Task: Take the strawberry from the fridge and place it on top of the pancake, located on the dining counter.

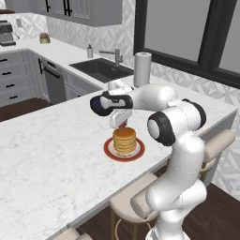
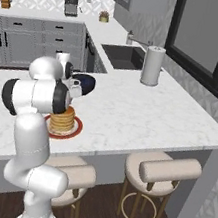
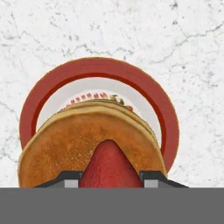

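Note:
The pancake [image 1: 124, 140] is a golden-tan stack on a round red plate [image 1: 109, 151], near the front edge of the white marble dining counter [image 1: 51, 154]. My gripper [image 1: 123, 124] hangs just above the stack, shut on the red strawberry [image 3: 109, 165]. In the hand view the berry's tip points down at the pancake [image 3: 65, 148], with the dark fingertips [image 3: 151, 177] on either side and the plate's rim [image 3: 100, 68] around it. From the right base the pancake [image 2: 63, 119] and plate [image 2: 75, 129] sit partly behind my arm. The fridge is out of view.
A white paper towel roll [image 1: 142, 69] stands further back, by the sink [image 1: 101, 69] and faucet. Beige padded stools [image 2: 162, 179] line the counter's near side. Grey cabinets run along the far wall.

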### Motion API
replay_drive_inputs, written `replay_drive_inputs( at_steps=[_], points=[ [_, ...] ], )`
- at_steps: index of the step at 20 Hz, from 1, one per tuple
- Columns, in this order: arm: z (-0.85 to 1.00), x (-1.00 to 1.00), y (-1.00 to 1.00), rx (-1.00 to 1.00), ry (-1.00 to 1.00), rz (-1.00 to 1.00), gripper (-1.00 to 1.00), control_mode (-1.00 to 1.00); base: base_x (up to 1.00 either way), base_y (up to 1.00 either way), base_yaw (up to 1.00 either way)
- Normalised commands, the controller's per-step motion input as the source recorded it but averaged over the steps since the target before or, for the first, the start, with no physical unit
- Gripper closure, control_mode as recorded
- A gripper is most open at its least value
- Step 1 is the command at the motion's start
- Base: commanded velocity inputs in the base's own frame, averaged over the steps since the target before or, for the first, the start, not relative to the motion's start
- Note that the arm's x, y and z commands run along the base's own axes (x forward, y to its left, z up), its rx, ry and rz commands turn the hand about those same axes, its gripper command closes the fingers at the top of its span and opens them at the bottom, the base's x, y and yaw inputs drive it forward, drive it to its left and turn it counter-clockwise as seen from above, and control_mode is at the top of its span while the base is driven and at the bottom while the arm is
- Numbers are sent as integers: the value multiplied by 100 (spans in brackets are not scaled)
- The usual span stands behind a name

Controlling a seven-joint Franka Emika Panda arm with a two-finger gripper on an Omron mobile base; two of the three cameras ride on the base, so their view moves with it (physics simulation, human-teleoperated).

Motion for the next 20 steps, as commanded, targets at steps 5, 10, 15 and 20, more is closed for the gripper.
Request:
replay_drive_inputs(
  at_steps=[5,10,15,20],
  points=[
    [-8,0,-1,-2,0,0,100,-100,0,0,0],
    [-2,-7,-17,0,0,0,100,-100,0,0,0],
    [-12,-4,-21,0,0,1,100,-100,0,0,0],
    [-15,-21,-5,0,0,1,100,-100,0,0,0]
  ],
)
